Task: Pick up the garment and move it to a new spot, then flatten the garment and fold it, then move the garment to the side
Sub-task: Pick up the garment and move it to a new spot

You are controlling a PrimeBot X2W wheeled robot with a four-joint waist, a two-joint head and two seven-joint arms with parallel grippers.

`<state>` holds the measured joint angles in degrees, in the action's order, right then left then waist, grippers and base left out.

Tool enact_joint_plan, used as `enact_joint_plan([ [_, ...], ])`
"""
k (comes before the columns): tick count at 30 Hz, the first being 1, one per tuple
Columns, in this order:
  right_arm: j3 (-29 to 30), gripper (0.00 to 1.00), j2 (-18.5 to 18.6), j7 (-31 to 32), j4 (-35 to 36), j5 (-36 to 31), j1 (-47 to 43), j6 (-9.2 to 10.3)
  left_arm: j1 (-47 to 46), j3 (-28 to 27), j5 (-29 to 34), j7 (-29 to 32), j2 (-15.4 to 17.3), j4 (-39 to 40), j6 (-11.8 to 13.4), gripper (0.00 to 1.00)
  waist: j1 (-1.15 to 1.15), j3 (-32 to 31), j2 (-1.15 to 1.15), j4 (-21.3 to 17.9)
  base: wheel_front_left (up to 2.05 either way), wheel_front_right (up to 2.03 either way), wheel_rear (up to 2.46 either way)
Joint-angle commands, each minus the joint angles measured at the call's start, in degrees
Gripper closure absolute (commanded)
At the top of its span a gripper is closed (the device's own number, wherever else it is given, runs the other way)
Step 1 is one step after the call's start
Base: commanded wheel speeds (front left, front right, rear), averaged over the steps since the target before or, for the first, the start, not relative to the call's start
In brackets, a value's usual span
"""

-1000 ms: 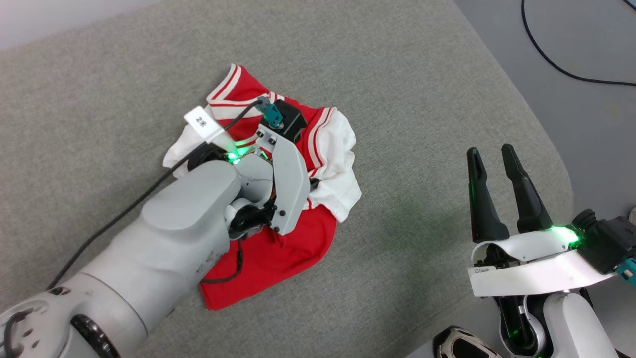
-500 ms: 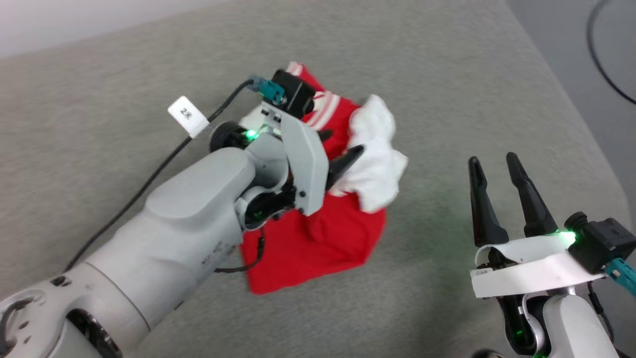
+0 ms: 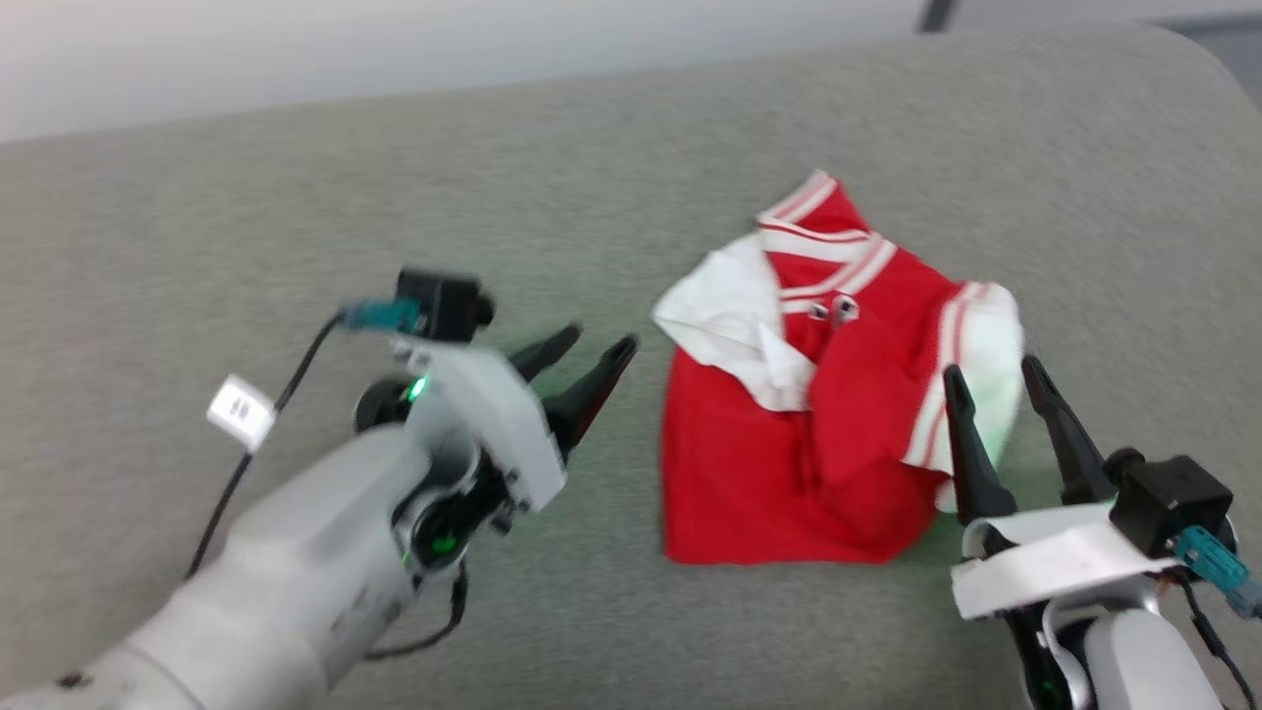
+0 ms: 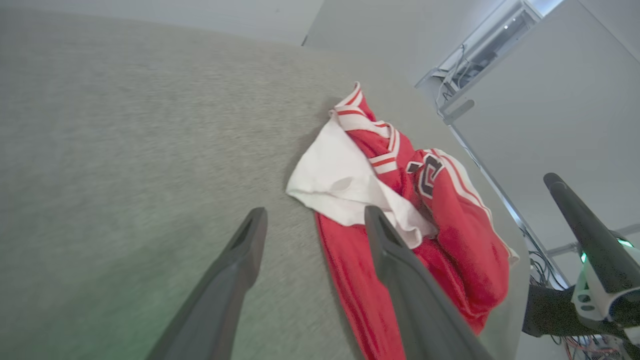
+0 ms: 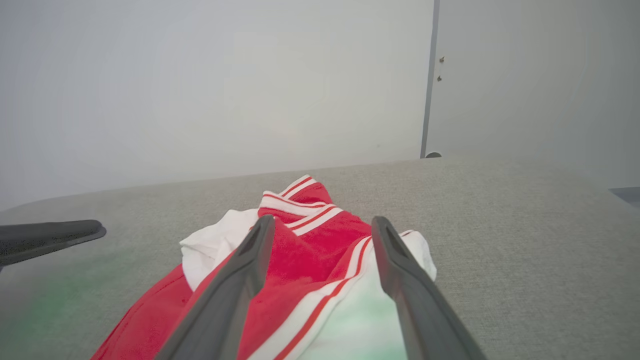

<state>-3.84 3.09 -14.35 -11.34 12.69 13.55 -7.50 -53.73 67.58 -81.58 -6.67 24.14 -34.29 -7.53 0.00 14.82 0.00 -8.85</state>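
garment [image 3: 789, 483]: soft matt cloth, creased, red with white panels and stripe trim | worktop [image 3: 296, 197]: grey woven fabric cover, matt, coarse grain | left claw [image 3: 600, 338], right claw [image 3: 991, 368]: dark, matt, smooth, plastic-like | left forearm shell [image 3: 296, 572]: pale grey, smooth, slight sheen | wall [image 5: 200, 75]: smooth, matt, off-white

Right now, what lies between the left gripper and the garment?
A strip of bare grey surface and nothing else. The head view shows the left gripper, open, apart from the garment.
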Motion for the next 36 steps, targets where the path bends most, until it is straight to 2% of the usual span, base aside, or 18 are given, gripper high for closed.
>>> enact_joint_plan([
  [1, 0.97, 0.00, 0.65, 0.23, -0.27, -0.72, -1.50, 0.02, 1.78, 0.22, -0.05, -1.13, 0.50, -0.27, 0.09, 0.00, 0.00, -5.64, 0.00, 7.85, 0.00, 0.00, 0.00],
  [7, 4.10, 0.00, 1.57, 2.33, 1.46, -1.01, -6.02, 0.01, 9.37, 0.38, -1.11, -6.24, 3.57, -1.67, 0.10, 0.00, 0.00, -8.18, 0.00, 13.43, 0.00, 0.00, 0.00],
  [13, 7.04, 0.00, 2.04, 4.19, 4.27, -0.15, -10.14, 0.02, 14.55, -2.34, 1.18, -8.41, 7.21, -3.19, 0.10, 0.00, 0.00, -9.39, 0.00, 16.10, 0.00, 0.00, 0.00],
  [17, 8.93, 0.00, 2.46, 5.22, 5.98, 0.10, -12.37, 0.02, 19.55, -11.29, 5.62, -8.48, 8.88, -2.45, 0.10, 0.00, 0.00, -10.38, 0.00, 15.82, 0.00, 0.00, 0.00],
  [20, 10.05, 0.00, 2.80, 5.86, 7.26, 0.24, -13.66, 0.02, 25.06, -21.44, 10.57, -8.41, 9.54, -0.41, 0.24, 0.00, 0.00, -11.10, 0.00, 14.67, 0.00, 0.00, 0.00],
  [22, 10.76, 0.00, 2.87, 6.20, 8.02, 0.46, -14.47, 0.02, 29.09, -28.85, 15.24, -8.43, 9.23, 2.26, 1.02, 0.00, 0.00, -11.43, 0.00, 13.90, 0.00, 0.00, 0.00],
  [23, 10.76, 0.00, 2.87, 6.20, 8.02, 0.46, -14.47, 0.02, 29.09, -28.85, 15.24, -8.43, 9.23, 2.26, 1.02, 0.00, 0.00, -11.43, 0.00, 13.90, 0.00, 0.00, 0.00],
  [24, 11.11, 0.00, 2.82, 6.34, 8.31, 0.72, -14.73, 0.02, 31.41, -32.75, 18.72, -8.43, 9.10, 3.99, 1.90, 0.00, 0.00, -11.55, 0.00, 13.47, 0.00, 0.00, 0.00],
  [27, 12.19, 0.00, 3.00, 6.50, 8.84, 1.43, -15.73, 0.02, 39.39, -41.93, 27.52, -8.41, 7.47, 9.58, 3.17, 0.00, 0.00, -12.16, 0.00, 12.31, 0.00, 0.00, 0.00],
  [31, 12.91, 0.00, 3.25, 6.89, 9.14, 2.27, -16.63, 0.02, 48.21, -50.79, 37.20, -8.45, 4.99, 16.94, 4.15, 0.00, 0.00, -13.33, 0.00, 10.79, 0.00, 0.00, 0.00],
  [36, 13.51, 0.00, 4.18, 7.38, 9.76, 3.40, -17.29, 0.02, 55.93, -58.08, 47.08, -8.42, 1.72, 23.30, 3.89, 0.00, 0.00, -14.57, 0.00, 9.57, 0.00, 0.00, 0.00],
])
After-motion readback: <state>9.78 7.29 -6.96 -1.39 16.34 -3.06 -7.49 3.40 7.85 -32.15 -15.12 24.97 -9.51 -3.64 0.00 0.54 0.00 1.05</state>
